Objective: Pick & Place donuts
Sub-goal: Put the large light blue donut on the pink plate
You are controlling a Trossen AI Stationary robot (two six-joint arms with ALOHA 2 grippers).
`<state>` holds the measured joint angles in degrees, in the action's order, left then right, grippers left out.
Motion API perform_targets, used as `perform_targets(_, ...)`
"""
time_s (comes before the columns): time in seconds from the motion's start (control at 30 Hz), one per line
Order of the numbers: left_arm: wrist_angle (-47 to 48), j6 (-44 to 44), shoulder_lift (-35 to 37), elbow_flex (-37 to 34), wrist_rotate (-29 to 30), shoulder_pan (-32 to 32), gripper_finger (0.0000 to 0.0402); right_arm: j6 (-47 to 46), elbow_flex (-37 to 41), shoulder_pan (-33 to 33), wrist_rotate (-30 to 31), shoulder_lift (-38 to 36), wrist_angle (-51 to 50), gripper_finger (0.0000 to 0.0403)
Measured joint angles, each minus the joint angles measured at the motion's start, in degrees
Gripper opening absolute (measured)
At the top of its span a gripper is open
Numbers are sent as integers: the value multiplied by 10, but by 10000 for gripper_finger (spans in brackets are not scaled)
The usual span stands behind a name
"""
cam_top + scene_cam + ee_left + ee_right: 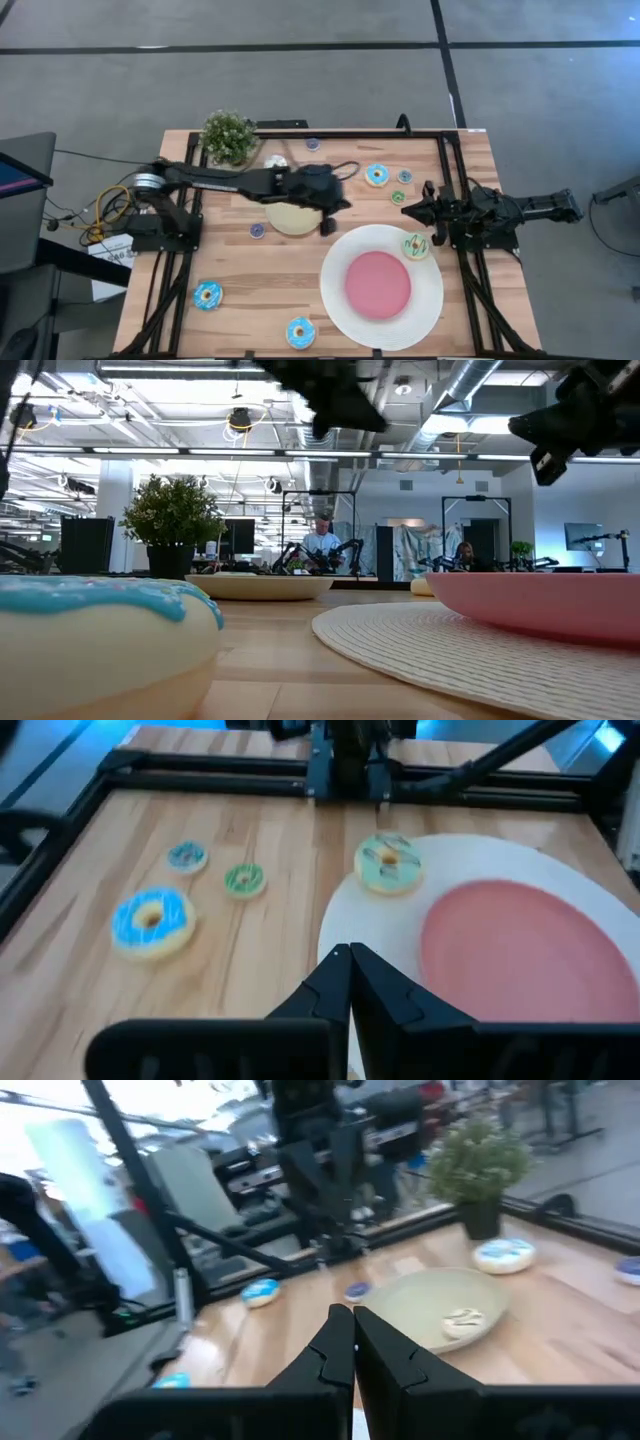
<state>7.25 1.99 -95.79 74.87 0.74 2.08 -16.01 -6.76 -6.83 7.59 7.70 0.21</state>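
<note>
Donuts lie scattered on the wooden table (260, 270): a green-iced donut (416, 245) sits on the white plate's (340, 300) rim, a small cream donut (463, 1318) in the tan plate (285, 222), blue ones (300, 332) loose. No writing is readable. Left gripper (327, 228) hangs over the tan plate, fingers pressed together; right gripper (408, 210), likewise closed and empty, waits beside the white plate's rim.
</note>
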Motion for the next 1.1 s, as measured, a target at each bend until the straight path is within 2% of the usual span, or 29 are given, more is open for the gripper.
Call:
perform_targets(0.17,-99,17,159,-191,3,2,0,-1,-70,-7,36,129,0,0)
perform_targets(0.27,-110,36,265,-282,31,2,0,-36,-139,-5,63,234,-27,0)
perform_targets(0.37,-107,63,375,-356,49,1,0,-106,-236,-3,108,346,-128,0)
perform_targets(0.5,-100,78,513,-426,58,-7,0,-205,-391,15,131,491,-343,0)
perform_targets(0.63,-71,73,624,-463,89,-16,0,-313,-515,39,105,616,-559,4)
perform_targets(0.73,-39,73,683,-469,96,-17,0,-354,-553,40,72,679,-646,21)
perform_targets(0.93,51,81,748,-470,96,-17,0,-447,-542,10,29,721,-705,90)
perform_targets(1.1,80,82,760,-470,84,-17,0,-421,-537,-20,26,713,-748,159)
